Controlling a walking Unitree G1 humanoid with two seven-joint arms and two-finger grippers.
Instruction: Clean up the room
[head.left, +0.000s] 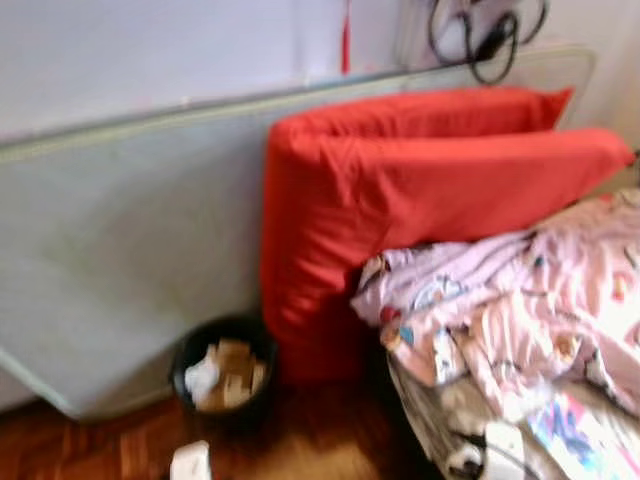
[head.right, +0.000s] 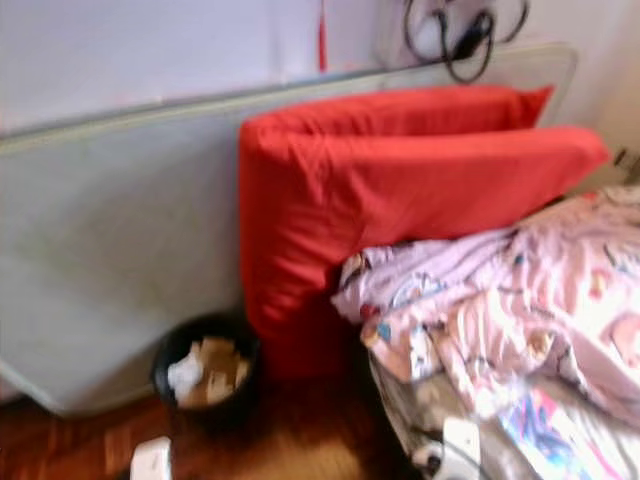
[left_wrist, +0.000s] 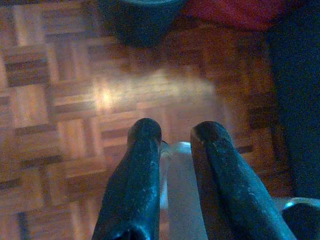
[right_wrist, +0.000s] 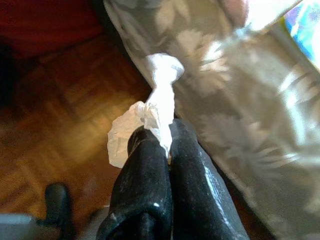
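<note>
In the right wrist view, my right gripper (right_wrist: 167, 132) is shut on a crumpled white tissue (right_wrist: 150, 115), held over the wood floor beside the bed's grey leaf-patterned side (right_wrist: 240, 110). The same gripper (head.left: 500, 445) shows low at the bed's edge. In the left wrist view, my left gripper (left_wrist: 175, 132) is partly open and empty, held above the parquet. That gripper (head.left: 190, 462) shows white at the bottom of the head view, just in front of a black waste bin (head.left: 225, 375) holding crumpled paper.
A grey mattress (head.left: 120, 230) leans on the wall behind the bin. A folded red mattress stands against it beside the bed. A pink patterned duvet (head.left: 530, 300) lies rumpled on the bed at right. Black cables (head.left: 485, 35) hang on the wall.
</note>
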